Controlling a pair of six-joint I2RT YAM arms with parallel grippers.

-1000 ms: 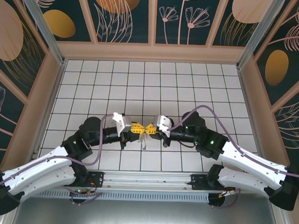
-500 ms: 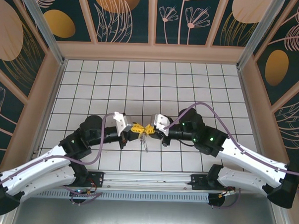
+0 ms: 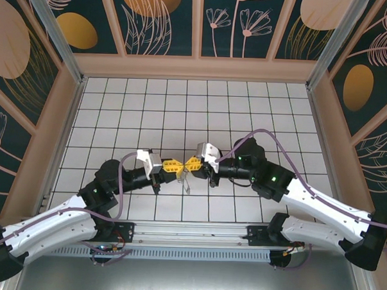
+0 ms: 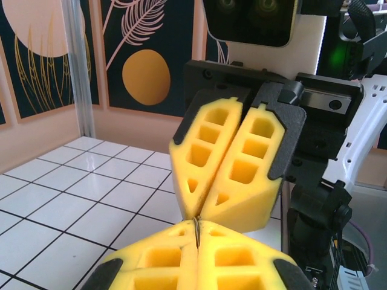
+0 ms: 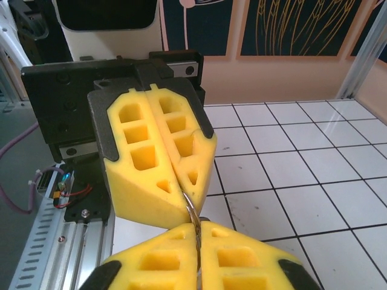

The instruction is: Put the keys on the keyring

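The keyring (image 5: pixel 192 210) shows me its small metal ring: a thin silvery arc of wire bridging the tips of both pincers, held in the air above the white tiled desk (image 3: pixel 246 115). I judge it light, stiff and slick. It is hard wire that will not give under a pinch, but it will readily pivot or slide, and it will spring back where its coils have to be parted. The yellow fingers (image 4: pixel 242 163) are hollow-celled and look somewhat yielding, which should help, though the contact patch is tiny. The best hold, I think, is across the flat of the ring, right at the fingertips, leaving the split end free for a key.

Just below where the two pincers meet, a dangling sliver (image 3: pixel 187 182) hangs down. It may be a key or part of the strap, but it is too small for me to tell.

The left pincer (image 3: pixel 177 167) is fully closed, with the ring's edge caught in the seam between its fingertips. The right pincer (image 3: pixel 189 164) faces it tip to tip, jaws pressed together on the same ring from the opposite side. I reckon any twist of one pincer against the other could lever the ring out of the weaker grip.
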